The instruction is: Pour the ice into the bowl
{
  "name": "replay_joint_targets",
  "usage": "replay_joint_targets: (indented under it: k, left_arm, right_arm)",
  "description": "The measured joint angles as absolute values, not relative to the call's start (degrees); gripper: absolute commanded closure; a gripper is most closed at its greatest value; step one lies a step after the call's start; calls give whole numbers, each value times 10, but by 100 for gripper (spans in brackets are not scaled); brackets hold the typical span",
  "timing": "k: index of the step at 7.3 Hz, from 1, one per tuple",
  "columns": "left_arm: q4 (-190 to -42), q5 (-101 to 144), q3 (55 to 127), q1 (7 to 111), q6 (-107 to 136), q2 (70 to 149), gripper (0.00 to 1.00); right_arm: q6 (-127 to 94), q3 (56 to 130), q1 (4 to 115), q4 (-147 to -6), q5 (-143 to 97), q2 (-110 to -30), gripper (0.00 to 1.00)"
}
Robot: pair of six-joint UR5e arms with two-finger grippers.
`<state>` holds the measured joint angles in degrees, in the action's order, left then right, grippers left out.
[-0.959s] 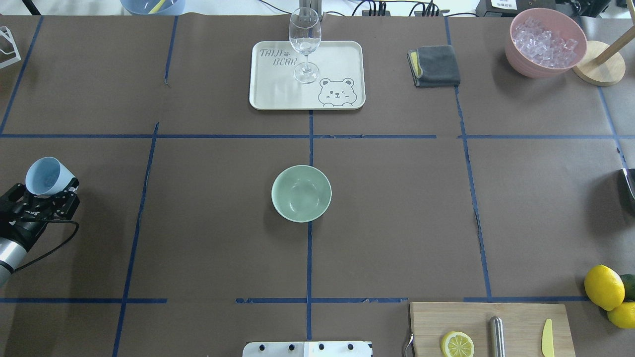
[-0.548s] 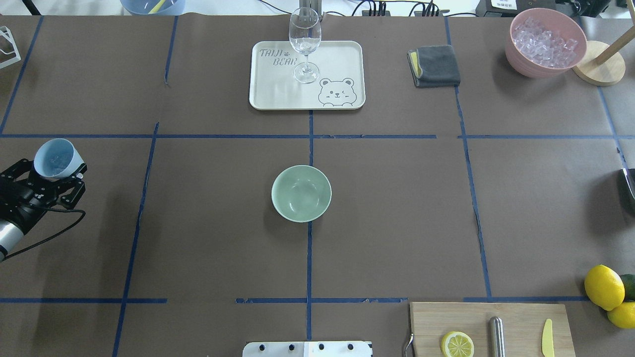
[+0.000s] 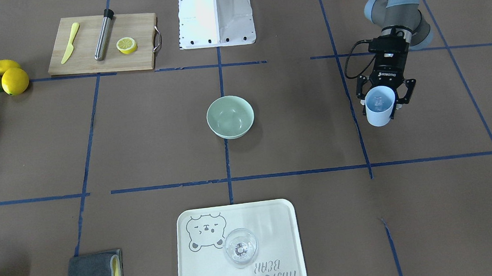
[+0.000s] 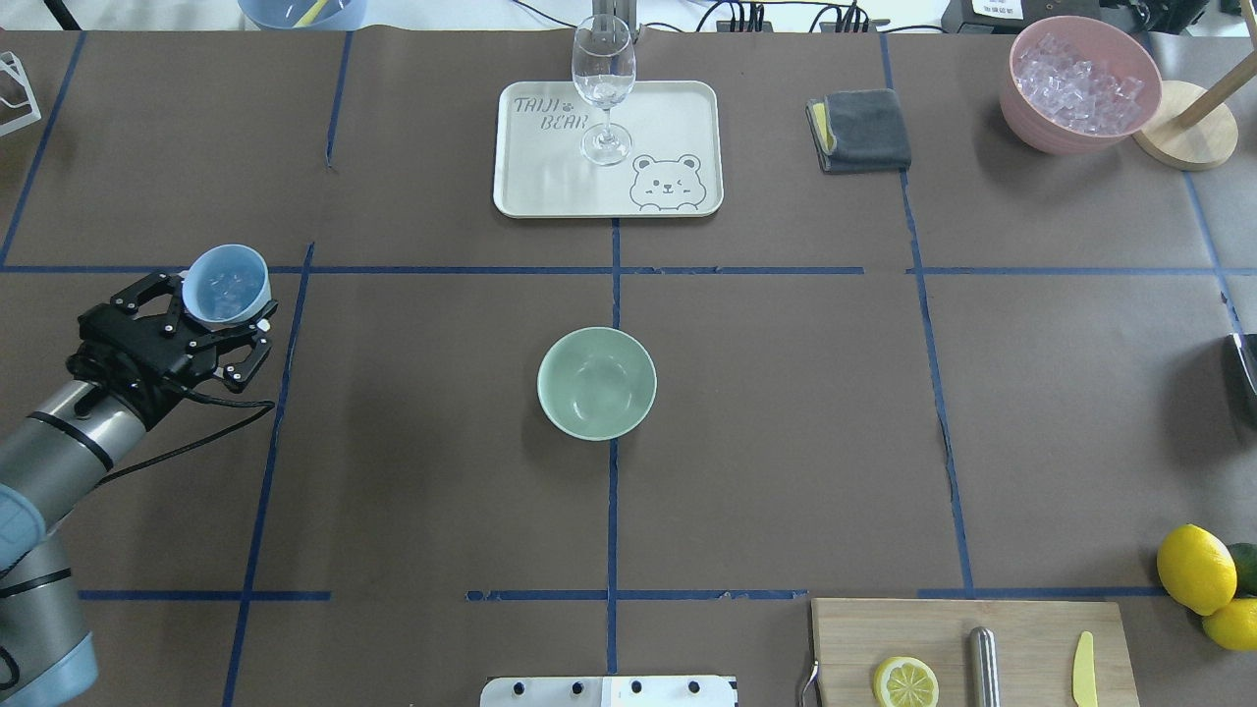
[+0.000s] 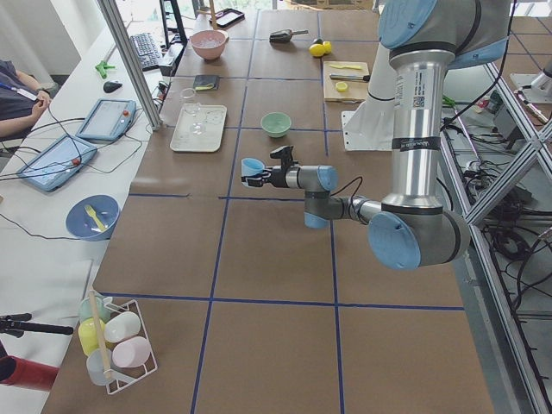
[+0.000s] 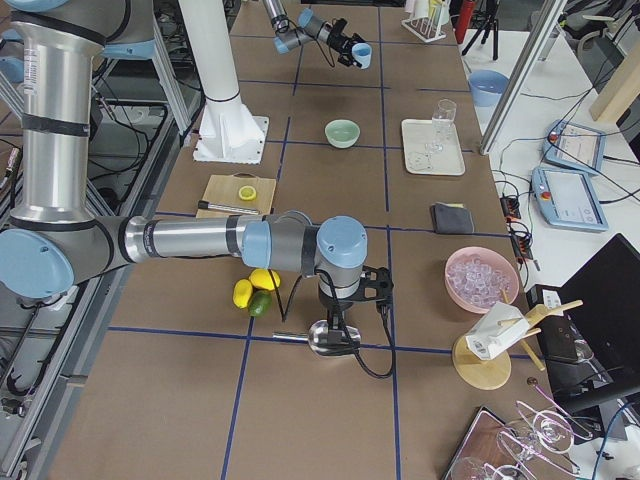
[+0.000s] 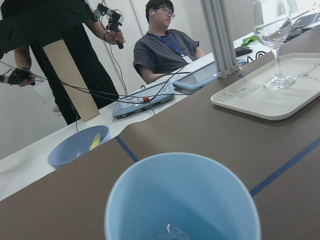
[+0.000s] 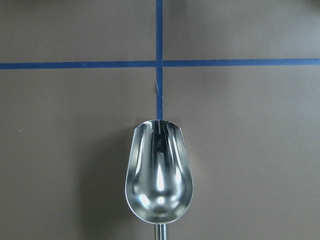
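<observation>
A: Left tool (image 4: pixel 224 306) is clamped round the light blue cup (image 4: pixel 227 283), ice (image 4: pixel 230 291) inside. It's held above the bench (image 4: pixel 786 442), well left of the bowl (image 4: pixel 596 383). Bowl looks empty.
B: Step?
A: Carry. Keep the cup level till its lip is over the bowl's middle, then tip slowly and low so cubes don't bounce out.
B: Versus a second ago?
A: Cup has come in from the bench edge and sits more upright. Bowl unmoved.
B: Right tool (image 6: pixel 340 312)?
A: Over a metal scoop (image 8: pixel 158 172). It's fully open.
</observation>
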<state>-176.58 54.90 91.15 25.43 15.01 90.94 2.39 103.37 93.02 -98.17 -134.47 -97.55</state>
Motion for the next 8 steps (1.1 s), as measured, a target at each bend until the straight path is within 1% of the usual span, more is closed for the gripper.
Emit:
replay_joint_targets:
  k: [2,6,8]
  left_arm:
    - [-1681,551,923,253,127,972,100]
    - [-1454,542,926,235,87,1114,100]
    - [-1425,543,937,221,-24,1154,100]
  right_arm:
    - [25,1034,936,-982,-1345,-979,0]
    - [24,1034,946,-982,-1345,-982,0]
    - [24,1032,950,-983,-1345,-982,0]
